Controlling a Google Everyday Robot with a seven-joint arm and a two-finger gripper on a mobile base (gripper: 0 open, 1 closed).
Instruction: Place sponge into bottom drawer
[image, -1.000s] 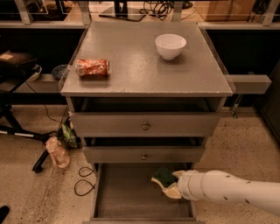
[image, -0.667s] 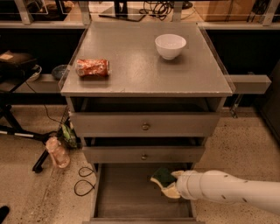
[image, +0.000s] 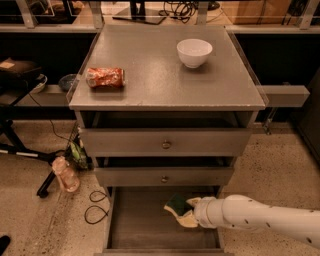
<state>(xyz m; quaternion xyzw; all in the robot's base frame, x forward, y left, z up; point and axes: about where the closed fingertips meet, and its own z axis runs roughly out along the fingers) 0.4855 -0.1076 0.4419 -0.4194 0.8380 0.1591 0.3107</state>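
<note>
While the jaws pinch one sponge (image: 176, 204), they hang over the bottom drawer (image: 140, 222) of three.

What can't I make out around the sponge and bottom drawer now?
Camera view, the only one:
- Whether the sponge touches the bottom drawer floor: the angle hides any gap.
- The hand, over the drawer's right side: the sponge covers its tip.
- The drawer's front face: cut off by the bottom edge.
</note>
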